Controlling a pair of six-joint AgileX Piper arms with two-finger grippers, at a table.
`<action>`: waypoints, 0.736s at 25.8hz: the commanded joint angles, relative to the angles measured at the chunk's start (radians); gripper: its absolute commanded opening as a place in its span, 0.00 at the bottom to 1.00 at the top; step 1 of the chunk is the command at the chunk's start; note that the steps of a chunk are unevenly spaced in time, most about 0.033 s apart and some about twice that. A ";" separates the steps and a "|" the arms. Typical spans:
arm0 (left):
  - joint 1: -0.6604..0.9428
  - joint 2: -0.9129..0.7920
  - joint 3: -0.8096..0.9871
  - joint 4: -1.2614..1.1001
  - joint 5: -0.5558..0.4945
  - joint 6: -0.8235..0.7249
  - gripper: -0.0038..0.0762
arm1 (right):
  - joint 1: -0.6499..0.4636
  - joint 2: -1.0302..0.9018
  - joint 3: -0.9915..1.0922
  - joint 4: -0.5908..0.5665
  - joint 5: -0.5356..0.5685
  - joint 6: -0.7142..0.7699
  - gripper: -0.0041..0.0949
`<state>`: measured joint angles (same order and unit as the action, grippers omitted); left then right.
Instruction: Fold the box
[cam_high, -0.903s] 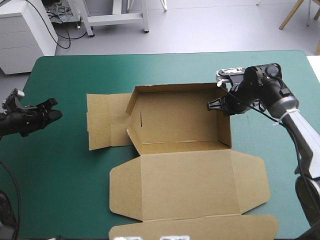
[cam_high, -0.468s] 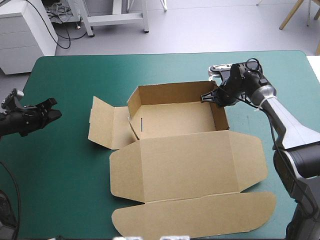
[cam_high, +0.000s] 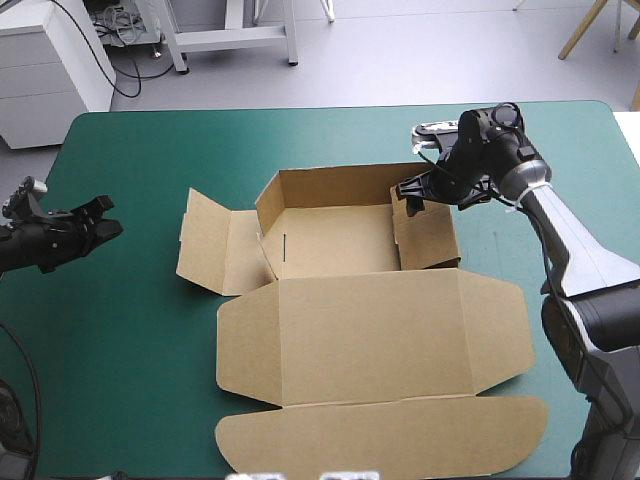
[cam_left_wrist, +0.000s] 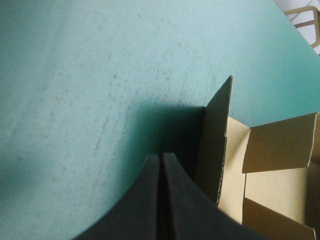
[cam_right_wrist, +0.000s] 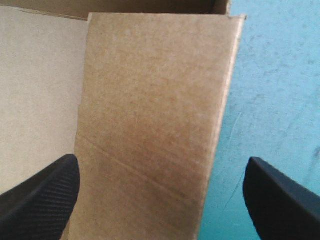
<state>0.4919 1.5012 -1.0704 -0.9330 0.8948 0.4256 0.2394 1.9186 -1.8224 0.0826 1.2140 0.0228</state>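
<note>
Looking down on the table with its teal-green cover (cam_high: 120, 340), we find the cut sheet of brown board that makes the box (cam_high: 335, 240) lying near the middle, half formed into a tray. Its far wall (cam_high: 330, 185) stands upright. The long lid panel (cam_high: 370, 335) lies flat toward the table's near edge, with the rounded tuck flap (cam_high: 380, 435) beyond it. On the box's left, a loose side flap (cam_high: 205, 245) splays outward, tilted up off the cover. The right wall (cam_high: 425, 235) leans inward over the tray floor. Our right gripper (cam_high: 411, 196) hangs at that wall's far end. Its two broad black fin-shaped fingers (cam_right_wrist: 42, 195) stand wide apart, released, with the wall between them, and we cannot tell whether either one touches the board. Our left gripper (cam_high: 108, 217) hovers above the cover near the table's left edge, well apart from the box. Its fingers are pressed together into one pointed arch and grasp nothing, and the splayed flap's edge rises ahead of it.
</note>
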 joint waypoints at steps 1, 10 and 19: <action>0.002 -0.040 -0.023 -0.057 -0.005 0.001 0.04 | -0.002 -0.113 -0.034 0.003 -0.010 0.002 0.88; 0.002 -0.040 -0.023 -0.057 -0.005 -0.001 0.04 | -0.002 -0.332 -0.034 -0.050 -0.010 0.039 0.88; 0.002 -0.040 -0.023 -0.057 -0.005 -0.040 0.04 | -0.002 -0.357 0.011 -0.067 -0.010 0.060 0.88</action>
<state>0.4919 1.5012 -1.0704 -0.9330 0.8948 0.3929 0.2404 1.5803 -1.8084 0.0403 1.2413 0.0743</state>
